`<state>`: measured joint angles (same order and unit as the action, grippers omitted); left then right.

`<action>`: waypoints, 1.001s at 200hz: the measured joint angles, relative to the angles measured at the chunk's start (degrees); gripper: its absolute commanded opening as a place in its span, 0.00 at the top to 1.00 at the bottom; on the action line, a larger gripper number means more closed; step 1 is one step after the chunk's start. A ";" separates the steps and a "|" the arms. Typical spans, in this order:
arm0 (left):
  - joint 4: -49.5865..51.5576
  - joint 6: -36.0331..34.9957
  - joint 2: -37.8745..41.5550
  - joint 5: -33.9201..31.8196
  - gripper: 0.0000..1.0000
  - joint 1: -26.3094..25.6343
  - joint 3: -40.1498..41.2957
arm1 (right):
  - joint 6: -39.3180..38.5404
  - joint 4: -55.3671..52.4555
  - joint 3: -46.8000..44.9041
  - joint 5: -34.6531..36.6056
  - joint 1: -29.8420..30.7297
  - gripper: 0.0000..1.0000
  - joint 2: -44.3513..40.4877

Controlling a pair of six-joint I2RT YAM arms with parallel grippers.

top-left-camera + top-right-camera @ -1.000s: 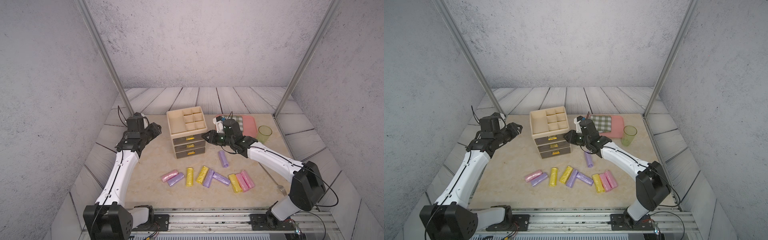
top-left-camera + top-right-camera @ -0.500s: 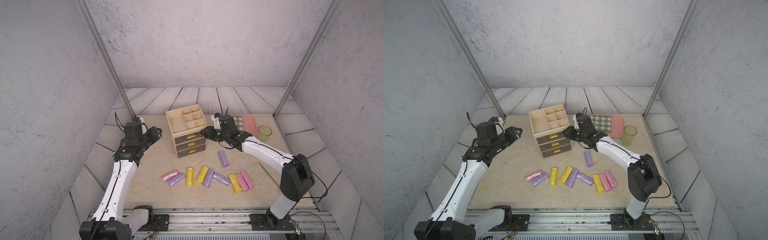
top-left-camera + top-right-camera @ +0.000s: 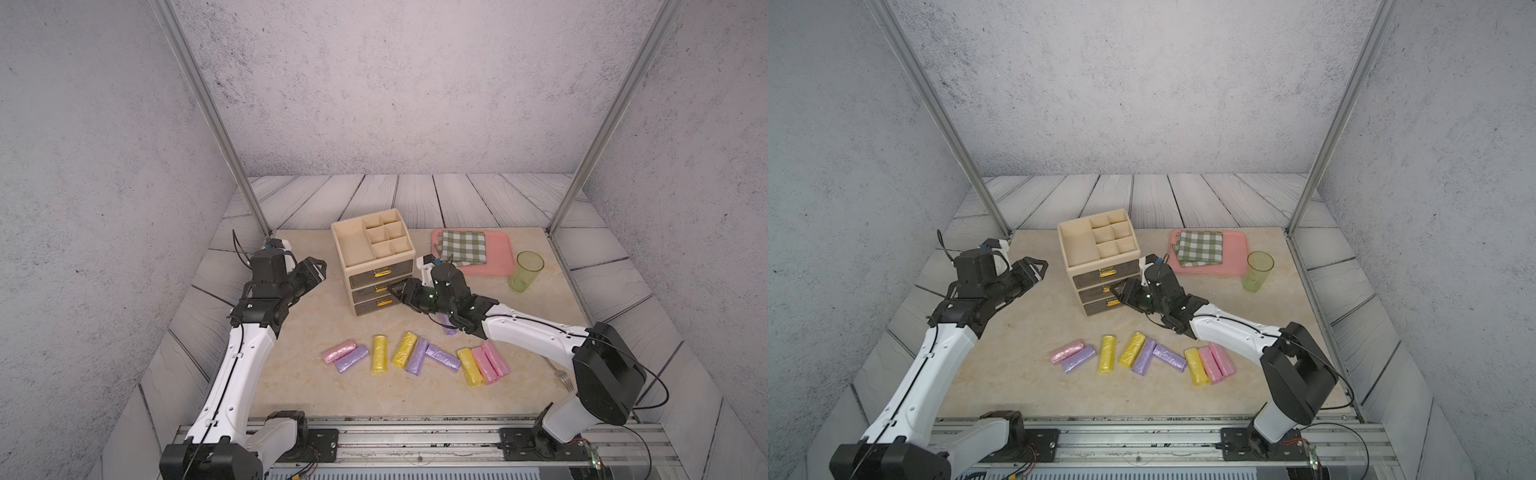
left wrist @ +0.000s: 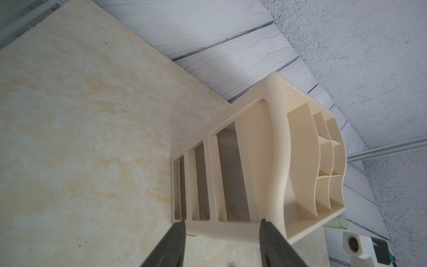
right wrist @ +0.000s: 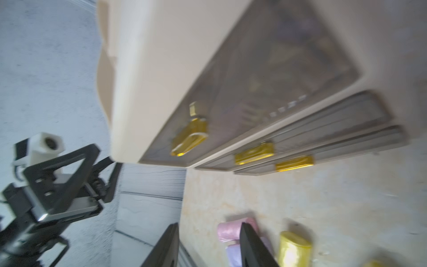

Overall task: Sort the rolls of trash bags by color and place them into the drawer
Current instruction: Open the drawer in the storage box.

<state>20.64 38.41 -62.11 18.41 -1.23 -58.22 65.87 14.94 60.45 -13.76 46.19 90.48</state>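
Rolls of trash bags [image 3: 417, 356], pink, purple and yellow, are lying in a loose row on the near part of the table [image 3: 316, 328], in front of the drawer unit [image 3: 353, 249]. At the left of the unit the left gripper [image 4: 221, 225] is hovering, its fingers standing apart and holding nothing. From the right, the right gripper [image 5: 209, 225] is pointing at the drawer fronts, fingers also apart, gripping nothing. Small marks on the top drawer [image 5: 265, 76] are looking too blurred to read.
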 measured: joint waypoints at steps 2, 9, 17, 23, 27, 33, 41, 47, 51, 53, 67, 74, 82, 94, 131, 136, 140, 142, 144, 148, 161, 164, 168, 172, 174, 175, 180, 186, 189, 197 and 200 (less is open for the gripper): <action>0.00 0.00 0.09 0.00 0.43 0.00 0.00 | 0.37 0.55 0.00 0.09 0.20 0.52 0.00; -0.02 -0.02 0.33 0.04 0.43 0.00 0.00 | 1.81 2.58 0.00 0.42 0.74 0.51 0.00; 0.02 -0.04 0.83 0.04 0.42 0.00 0.02 | 3.13 4.39 0.00 0.90 1.07 0.50 0.00; 0.02 -0.09 1.20 0.09 0.41 0.00 0.04 | 4.09 5.68 0.00 1.66 1.22 0.49 0.00; 0.02 -0.09 1.49 0.11 0.40 0.00 0.04 | 4.33 6.27 0.00 1.99 1.29 0.48 0.00; 0.00 -0.22 1.90 0.24 0.38 0.00 0.04 | 4.92 7.21 -0.02 2.93 1.36 0.48 0.00; -0.09 -0.55 2.32 0.46 0.35 0.00 0.04 | 5.38 8.20 -0.07 4.24 1.46 0.47 0.00; -0.17 -0.74 2.47 0.72 0.31 0.00 0.02 | 5.68 8.72 -0.09 5.27 1.55 0.47 0.00; -0.11 -1.22 2.43 0.85 0.31 0.00 -0.07 | 5.97 8.92 -0.09 5.90 1.62 0.47 0.00; -0.13 -0.98 2.38 0.94 0.31 0.00 -0.13 | 6.01 9.01 -0.09 6.19 1.62 0.47 0.00; 0.31 -1.86 0.98 1.62 0.30 0.00 -1.33 | 6.62 9.16 -0.09 8.11 1.64 0.47 0.00; 0.52 -2.21 -0.20 1.90 0.30 0.00 -2.23 | 6.91 9.11 -0.07 8.90 1.64 0.49 0.00; 0.76 -2.60 -1.92 2.16 0.30 0.00 -3.45 | 7.32 8.83 0.04 9.49 1.64 0.51 0.00; 1.05 -3.10 -4.13 2.54 0.30 -0.02 -4.90 | 7.98 8.46 0.31 9.90 1.64 0.53 0.02; 2.69 -3.98 -8.66 2.97 0.33 -0.87 -8.26 | 10.03 8.81 1.03 9.86 1.66 0.59 0.24; 2.80 -4.07 -9.14 2.99 0.34 -1.16 -8.85 | 10.40 8.98 1.03 9.84 1.66 0.60 0.39; 2.93 -4.17 -9.40 3.04 0.35 -1.38 -9.25 | 10.62 9.14 1.03 9.84 1.70 0.60 0.50; 2.95 -4.20 -9.55 3.06 0.35 -1.53 -9.49 | 10.69 9.20 1.03 9.84 1.70 0.60 0.61; 3.02 -4.15 -9.70 3.02 0.36 -1.66 -9.73 | 10.69 9.25 1.03 9.81 1.70 0.60 0.68; 3.08 -4.37 -9.99 3.08 0.37 -1.95 -10.19 | 10.88 9.35 1.03 9.79 1.70 0.60 0.87; 3.15 -4.63 -10.51 3.08 0.39 -2.73 -11.47 | 11.37 9.35 1.03 9.64 1.73 0.60 1.44; 3.15 -4.55 -10.56 3.10 0.40 -2.91 -11.74 | 11.52 9.35 1.03 9.64 1.73 0.60 1.60; 3.10 -4.74 -10.58 3.08 0.40 -3.10 -11.98 | 11.56 9.35 1.03 9.64 1.75 0.60 1.73; 3.06 -4.68 -10.56 3.10 0.40 -3.19 -12.11 | 11.69 9.33 1.03 9.64 1.75 0.60 1.88; 3.06 -4.76 -10.56 3.08 0.40 -3.26 -12.20 | 11.69 9.33 1.01 9.64 1.75 0.60 1.92; 3.06 -4.76 -10.54 3.10 0.40 -3.30 -12.24 | 11.72 9.33 1.01 9.64 1.75 0.59 1.95; 2.97 -4.74 -10.47 3.08 0.40 -3.45 -12.31 | 11.78 9.33 1.01 9.64 1.75 0.59 2.01; 2.84 -4.74 -10.34 3.08 0.40 -3.45 -12.33 | 11.87 9.33 0.98 9.64 1.77 0.59 2.01; 2.84 -4.74 -10.27 3.08 0.40 -3.48 -12.33 | 11.96 9.33 0.98 9.66 1.77 0.58 2.03; 2.75 -4.72 -10.12 3.08 0.40 -3.58 -12.33 | 11.93 9.42 0.98 9.66 1.77 0.58 2.01; 2.71 -4.72 -10.08 3.08 0.41 -3.63 -12.33 | 11.93 9.44 0.98 9.66 1.77 0.58 2.01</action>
<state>23.35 33.69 -72.18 21.50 -4.86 -70.54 77.80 24.38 61.43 -4.10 47.97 92.49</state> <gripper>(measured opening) 0.602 0.415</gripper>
